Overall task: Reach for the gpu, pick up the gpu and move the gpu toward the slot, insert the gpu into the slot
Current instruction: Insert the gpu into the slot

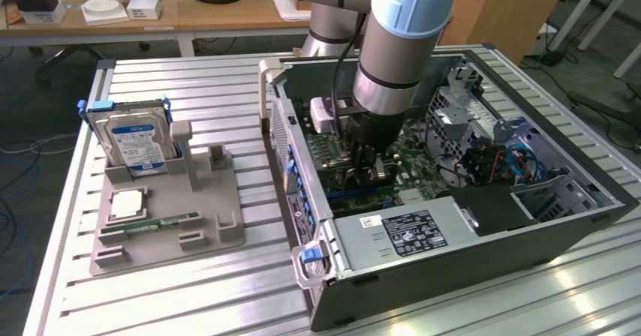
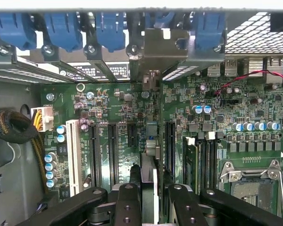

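The gripper (image 2: 151, 197) is down inside the open computer case (image 1: 561, 223), its jaws closed on the gpu (image 2: 151, 141), held edge-on above the motherboard (image 2: 108, 103). Reaching, lifting and carrying look done. The card stands over a slot among the expansion slots, with its bracket at the case's rear wall; I cannot tell whether it is fully seated.

Even indoor overhead light, bright, no hard shadows in the exterior view. Aluminium slatted table (image 1: 200, 291) throws white glare streaks, strongest near the exterior view's lower right. Robot arm (image 1: 401, 43) has soft highlights on its grey sleeve and shades the motherboard (image 1: 346, 156) under it. Inside of the PC case (image 1: 470, 238) is dim. Background desks slightly soft. Wrist view: motherboard (image 2: 132, 108) well lit and crisp, perforated case panel (image 2: 250, 33) blown out, top edge washed white, black cable bundle (image 2: 12, 127) in shadow, gripper (image 2: 151, 197) links near the lens dark and soft.
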Controlling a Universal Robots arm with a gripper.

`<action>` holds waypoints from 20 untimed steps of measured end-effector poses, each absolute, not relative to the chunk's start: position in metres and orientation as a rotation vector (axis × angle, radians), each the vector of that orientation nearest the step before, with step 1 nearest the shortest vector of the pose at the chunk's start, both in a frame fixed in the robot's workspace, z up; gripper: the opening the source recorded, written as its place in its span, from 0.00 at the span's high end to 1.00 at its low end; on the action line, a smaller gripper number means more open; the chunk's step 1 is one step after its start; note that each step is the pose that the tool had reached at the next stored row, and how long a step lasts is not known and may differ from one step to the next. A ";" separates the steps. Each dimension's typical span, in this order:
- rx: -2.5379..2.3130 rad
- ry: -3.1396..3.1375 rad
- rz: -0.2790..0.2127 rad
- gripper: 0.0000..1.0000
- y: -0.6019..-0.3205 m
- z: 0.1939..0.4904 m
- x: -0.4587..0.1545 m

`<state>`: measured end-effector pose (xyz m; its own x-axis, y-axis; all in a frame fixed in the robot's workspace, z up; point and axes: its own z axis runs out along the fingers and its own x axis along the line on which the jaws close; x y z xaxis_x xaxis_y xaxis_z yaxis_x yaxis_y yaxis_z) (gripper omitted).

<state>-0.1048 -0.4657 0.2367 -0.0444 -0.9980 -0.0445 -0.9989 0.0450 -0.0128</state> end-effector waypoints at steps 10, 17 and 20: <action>-2.143 2.240 0.033 0.73 -0.465 0.237 -0.105; -2.144 2.240 0.033 0.73 -0.464 0.236 -0.105; -2.144 2.240 0.033 0.73 -0.464 0.234 -0.105</action>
<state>-0.1048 -0.4644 0.2341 -0.0435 -0.9981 -0.0443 -0.9989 0.0441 -0.0128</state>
